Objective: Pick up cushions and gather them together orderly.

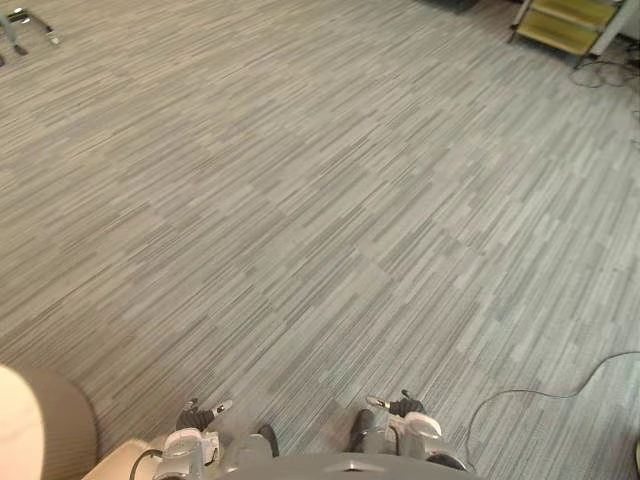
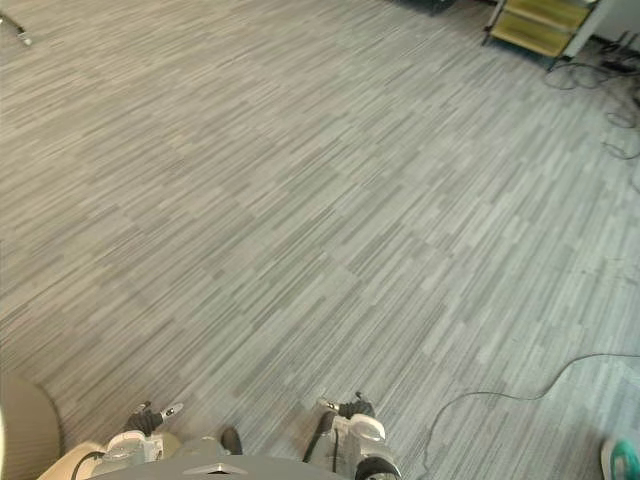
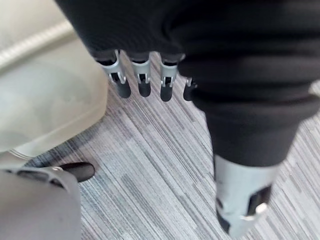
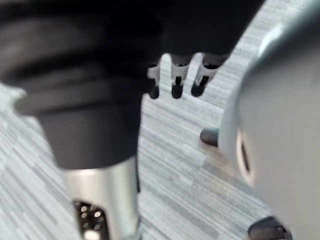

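A pale cushion (image 1: 35,430) is pictured at the robot's left side, lying on the grey striped carpet (image 1: 320,220) at the lower corner of the head view. In the left wrist view its rounded edge is seen just beside the left hand (image 3: 144,80), apart from the fingers. That hand is held with its fingers straight and side by side, pointed down at the floor, and nothing is gripped. The right hand (image 4: 175,75) is hung the same way on the other side, fingers straight, thumb set apart, nothing carried. A yellow shelf (image 1: 565,25) is placed well apart, at the far right of the room.

The job is judged to be at its start: no cushion is lifted, and no gathering spot can be made out on the open carpet.

Trouble is most likely to be met at the first grasp. The cushion is caught at the very margin of the head view, so a reach could be misjudged and the fingers closed on carpet or on a thin fold. A soft, bulky cushion pinched by one edge could sag and be dropped, or be dragged rather than lifted. If it is taken with one hand alone, an untidy placement could be expected.
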You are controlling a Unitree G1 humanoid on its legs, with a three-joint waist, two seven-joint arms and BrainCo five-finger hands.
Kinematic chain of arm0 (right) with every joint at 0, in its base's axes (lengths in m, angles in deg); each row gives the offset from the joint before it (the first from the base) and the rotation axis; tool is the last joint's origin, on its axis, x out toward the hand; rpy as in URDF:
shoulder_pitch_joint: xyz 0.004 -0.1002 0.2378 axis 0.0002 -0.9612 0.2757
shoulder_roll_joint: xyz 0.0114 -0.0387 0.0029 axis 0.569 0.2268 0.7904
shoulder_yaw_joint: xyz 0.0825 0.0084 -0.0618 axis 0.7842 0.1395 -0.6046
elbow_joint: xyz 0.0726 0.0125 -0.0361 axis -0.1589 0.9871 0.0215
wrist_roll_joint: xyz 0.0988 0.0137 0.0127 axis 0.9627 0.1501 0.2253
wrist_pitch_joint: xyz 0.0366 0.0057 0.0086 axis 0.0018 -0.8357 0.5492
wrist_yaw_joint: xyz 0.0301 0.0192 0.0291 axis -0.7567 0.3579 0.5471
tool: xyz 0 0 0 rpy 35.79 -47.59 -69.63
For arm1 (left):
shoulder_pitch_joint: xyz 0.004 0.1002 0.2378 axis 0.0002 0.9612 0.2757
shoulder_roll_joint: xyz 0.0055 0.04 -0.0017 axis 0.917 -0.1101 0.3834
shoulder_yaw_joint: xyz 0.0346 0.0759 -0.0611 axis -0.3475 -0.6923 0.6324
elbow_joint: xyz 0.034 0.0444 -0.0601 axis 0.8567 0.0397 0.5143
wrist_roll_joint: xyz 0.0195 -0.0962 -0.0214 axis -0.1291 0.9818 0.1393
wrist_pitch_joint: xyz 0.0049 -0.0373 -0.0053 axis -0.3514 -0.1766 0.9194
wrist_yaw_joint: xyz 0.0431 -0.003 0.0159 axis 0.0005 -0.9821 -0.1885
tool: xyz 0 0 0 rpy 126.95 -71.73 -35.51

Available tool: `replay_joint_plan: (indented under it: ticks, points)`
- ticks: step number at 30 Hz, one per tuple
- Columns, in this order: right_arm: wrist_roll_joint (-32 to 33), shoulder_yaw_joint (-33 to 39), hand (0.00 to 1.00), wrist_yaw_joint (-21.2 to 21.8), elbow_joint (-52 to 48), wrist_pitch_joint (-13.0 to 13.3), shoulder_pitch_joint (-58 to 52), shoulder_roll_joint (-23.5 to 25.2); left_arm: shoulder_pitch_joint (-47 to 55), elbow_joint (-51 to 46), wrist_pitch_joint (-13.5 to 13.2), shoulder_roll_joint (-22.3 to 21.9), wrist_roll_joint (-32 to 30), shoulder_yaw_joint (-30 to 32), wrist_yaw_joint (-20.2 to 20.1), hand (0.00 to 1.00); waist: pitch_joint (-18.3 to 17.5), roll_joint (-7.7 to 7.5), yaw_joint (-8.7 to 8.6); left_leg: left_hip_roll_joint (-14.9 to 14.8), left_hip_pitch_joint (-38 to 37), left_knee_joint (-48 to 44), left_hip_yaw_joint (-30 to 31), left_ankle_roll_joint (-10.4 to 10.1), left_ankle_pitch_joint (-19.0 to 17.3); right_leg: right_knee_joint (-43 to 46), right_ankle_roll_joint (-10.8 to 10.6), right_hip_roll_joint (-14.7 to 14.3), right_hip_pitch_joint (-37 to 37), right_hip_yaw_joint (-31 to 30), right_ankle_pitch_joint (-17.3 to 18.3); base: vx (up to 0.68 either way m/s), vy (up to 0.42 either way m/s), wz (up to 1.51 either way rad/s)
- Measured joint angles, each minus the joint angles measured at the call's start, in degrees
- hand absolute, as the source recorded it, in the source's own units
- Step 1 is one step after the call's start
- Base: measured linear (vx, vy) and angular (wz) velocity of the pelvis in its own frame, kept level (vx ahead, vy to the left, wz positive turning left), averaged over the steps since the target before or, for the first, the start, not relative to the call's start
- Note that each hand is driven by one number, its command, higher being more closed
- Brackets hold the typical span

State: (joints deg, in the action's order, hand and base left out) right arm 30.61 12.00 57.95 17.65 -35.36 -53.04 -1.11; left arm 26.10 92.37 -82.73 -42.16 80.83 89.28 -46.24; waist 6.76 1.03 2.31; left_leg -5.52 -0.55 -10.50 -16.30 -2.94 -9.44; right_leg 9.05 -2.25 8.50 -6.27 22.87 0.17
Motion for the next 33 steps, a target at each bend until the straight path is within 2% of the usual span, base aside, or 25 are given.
replay_joint_plan:
  ticks: [2,3,4,5,6,7,8,9,10,12,14,15,16,17,19,21,23,25,26,27,28,29,30,31,33]
  points:
    - [0.0,0.0,0.0,-0.3,0.0,0.3,-0.2,-1.1,0.0,0.0,0.0,-1.0,-0.4,0.3,-0.1,0.0,0.5,0.93,0.13,-2.7,2.5,-7.9,-1.2,-1.4,-3.2,-2.5,0.1,-2.2,1.3,-1.1,0.4,0.06,-0.07,-0.49]
    - [0.1,0.1,0.0,-0.4,0.0,0.4,-0.6,-1.4,-0.1,-0.2,0.0,-1.1,-0.4,0.4,-0.3,0.0,1.0,1.57,0.13,-4.9,5.0,-15.3,-1.0,-1.8,-4.5,-3.8,0.7,-3.7,2.2,-2.2,0.8,0.03,-0.07,-0.41]
    - [0.2,0.1,0.0,-0.4,0.0,0.4,-1.0,-1.4,-0.2,-0.3,-0.1,-1.1,-0.4,0.5,-0.3,0.0,1.1,1.82,0.28,-5.9,6.0,-18.6,-0.9,-1.9,-4.6,-4.2,0.8,-4.2,2.6,-2.6,0.9,0.02,-0.062,-0.66]
    - [0.7,0.1,0.0,-0.9,-0.2,0.6,-1.4,-2.0,-0.2,-0.7,-0.1,-1.2,-0.5,0.5,-0.4,0.0,1.5,2.78,0.96,-8.3,7.8,-26.0,-0.8,-1.5,-4.2,-4.8,1.1,-5.8,3.5,-4.9,1.2,0.07,-0.069,-0.96]
    - [0.9,0.0,0.0,-1.4,-0.5,0.6,-1.7,-2.2,0.4,-0.6,0.0,-1.8,-0.5,1.0,-0.4,0.0,1.8,4.34,1.25,-10.8,9.2,-33.2,-0.1,-0.6,-2.9,-5.3,1.5,-7.8,4.8,-7.2,1.7,0.1,-0.069,-1.04]
    - [1.1,0.0,0.0,-1.7,-0.8,0.7,-1.9,-2.4,0.8,-0.6,0.0,-1.8,-0.5,1.3,-0.4,0.0,1.8,4.69,1.29,-11.4,10.5,-36.2,0.9,-0.4,-1.4,-5.6,1.6,-8.3,5.2,-8.4,1.7,0.12,-0.027,-1.12]
    - [1.2,-0.2,0.0,-1.9,-1.5,0.7,-2.1,-2.5,1.4,-0.6,0.0,-1.8,-0.5,1.7,-0.4,0.0,2.0,4.34,1.97,-11.0,12.9,-40.6,3.2,-0.6,-0.7,-5.7,1.9,-8.4,5.3,-11.4,2.0,0.17,0.064,-1.09]
    - [1.2,-0.1,0.0,-1.9,-2.3,0.6,-2.4,-2.7,1.7,-0.6,0.0,-2.2,-0.6,2.3,-0.4,0.0,2.0,4.59,2.31,-8.7,13.8,-39.5,4.9,-0.3,-4.7,-5.9,2.4,-8.2,5.2,-14.7,2.3,0.18,0.086,-1.21]
    - [1.2,-0.1,0.0,-1.9,-2.3,0.5,-2.6,-2.8,1.9,-0.6,0.0,-2.3,-0.6,2.3,-0.4,0.0,2.1,4.56,2.38,-6.8,14.8,-37.3,5.6,0.0,-6.7,-6.1,2.5,-7.7,5.1,-16.5,2.3,0.18,0.099,-0.96]
    - [1.2,0.0,0.0,-1.9,-2.6,0.4,-3.1,-2.8,2.7,-0.8,0.0,-2.5,-0.6,2.3,-0.3,0.0,2.1,4.47,2.53,-3.9,16.2,-31.2,5.6,0.2,-8.2,-6.0,1.9,-6.3,5.2,-19.7,2.8,0.13,0.131,-0.85]
    - [1.2,0.1,0.0,-1.9,-3.0,0.4,-3.7,-2.9,3.1,-1.1,0.0,-2.8,-1.2,2.4,-0.4,0.0,2.1,4.5,2.62,-1.8,17.5,-23.0,6.3,-0.8,-7.5,-6.0,0.3,-5.0,6.0,-21.8,3.8,0.17,0.209,-0.74]
    - [1.2,0.2,0.0,-1.9,-3.7,0.5,-4.6,-3.0,3.7,-1.3,0.0,-3.1,-2.3,2.3,-0.4,0.0,1.9,5.07,2.79,-1.2,16.5,-13.9,8.4,-1.7,-5.6,-6.0,-0.9,-5.0,6.5,-23.0,4.6,0.22,0.269,-0.75]
    - [1.2,0.2,0.0,-1.9,-4.0,0.5,-5.1,-3.2,4.2,-1.0,0.1,-3.4,-2.9,2.4,-0.4,0.0,1.9,4.86,3.1,-0.5,14.9,-12.3,8.0,0.5,-0.6,-7.1,-1.6,-5.1,7.9,-24.6,4.7,0.27,0.278,-0.78]
    - [1.3,0.2,0.0,-2.0,-4.4,0.5,-5.0,-2.7,4.2,-0.8,0.1,-3.0,-3.0,2.3,-0.4,0.0,1.5,5.19,3.4,0.2,14.6,-11.9,7.2,1.1,-1.1,-6.2,-1.9,-4.5,8.4,-25.1,4.7,0.37,0.27,-0.5]
    - [1.2,0.5,0.0,-2.0,-4.4,0.4,-5.8,-1.2,4.1,-0.8,0.0,-1.5,-4.0,2.3,-0.5,0.0,1.1,2.07,3.27,3.2,13.5,-11.6,6.6,3.0,-2.9,-0.9,-2.6,-3.0,7.9,-25.2,8.9,0.41,0.198,-0.06]
    - [1.2,1.6,0.0,-1.9,-4.3,0.4,-6.3,-0.8,4.4,-1.1,0.1,-1.3,-4.1,2.5,-0.5,0.0,-0.2,0.93,3.75,5.2,12.8,-11.8,5.2,3.8,-5.0,1.5,-3.8,-1.0,6.7,-26.5,10.3,0.35,0.185,-0.09]
    - [1.1,2.1,0.0,-1.9,-4.0,0.4,-6.1,-0.6,5.1,-1.1,0.2,-1.5,-4.1,2.4,-0.5,0.0,-0.3,1.06,4.39,5.7,11.0,-10.9,3.7,4.0,-6.2,4.1,-4.6,-0.5,5.9,-27.8,10.8,0.27,0.156,-0.44]
    - [1.0,2.2,0.0,-1.7,-4.4,0.4,-5.3,-0.1,6.0,-1.0,0.4,-1.5,-4.0,2.3,-0.5,0.0,-0.6,1.1,4.64,5.9,8.2,-10.2,1.4,5.2,-6.7,12.4,-6.7,-0.1,2.9,-28.7,12.1,0.32,0.12,-0.59]
    - [1.0,2.1,0.0,-1.6,-4.5,0.4,-5.3,-0.1,6.4,-1.2,0.5,-1.4,-4.0,2.1,-0.5,0.0,-1.2,0.89,4.29,6.1,6.8,-10.9,0.6,6.1,-7.3,19.1,-9.3,0.3,0.1,-28.6,12.1,0.42,0.111,-0.48]
    - [0.6,2.1,0.0,-1.5,-4.6,0.5,-4.7,-0.2,6.5,-1.2,0.6,-1.2,-4.0,1.5,-0.5,0.0,-1.2,0.96,3.76,6.0,4.9,-10.8,0.5,6.4,-8.1,27.5,-13.7,0.3,-3.2,-28.4,10.2,0.42,0.099,-0.43]
    - [0.5,2.1,0.0,-1.5,-4.7,0.5,-4.4,-0.3,6.5,-1.2,0.6,-1.0,-3.9,1.0,-0.5,0.0,-1.2,1.02,3.57,6.0,3.7,-10.4,0.6,6.7,-8.4,32.0,-14.1,0.4,-5.1,-28.2,8.5,0.35,0.048,-0.27]
    - [0.1,2.2,0.0,-1.5,-4.8,0.5,-3.9,-0.5,6.2,-1.3,0.6,-0.6,-3.8,0.1,-0.5,0.0,-0.7,0.97,2.84,5.9,1.0,-9.8,1.2,7.4,-9.3,41.4,-13.3,1.5,-8.5,-25.0,8.0,0.27,0.014,-0.05]
    - [0.1,2.2,0.0,-1.5,-4.7,0.4,-3.7,-0.7,6.0,-1.3,0.6,-0.4,-3.8,-0.2,-0.5,0.0,-0.4,0.91,2.34,5.9,-0.7,-9.2,1.8,7.2,-9.7,45.0,-11.7,2.3,-9.7,-22.3,9.2,0.34,-0.018,0.05]
    - [0.0,2.2,0.0,-1.5,-4.7,0.4,-3.7,-0.7,5.8,-1.3,0.6,-0.4,-3.7,-0.2,-0.4,0.0,-0.1,1.24,2.03,5.8,-3.1,-7.9,2.4,7.3,-9.9,48.1,-7.4,3.0,-11.3,-18.5,11.7,0.37,-0.048,0.03]
    - [0.0,1.8,0.0,-1.5,-4.7,0.4,-3.3,-1.2,4.8,-1.2,0.7,-0.6,-2.7,-0.2,-0.4,0.0,0.2,1.4,1.77,4.4,-9.0,-2.9,2.2,7.3,-9.8,45.7,-1.3,3.0,-14.9,-8.9,16.4,0.42,-0.082,-0.01]
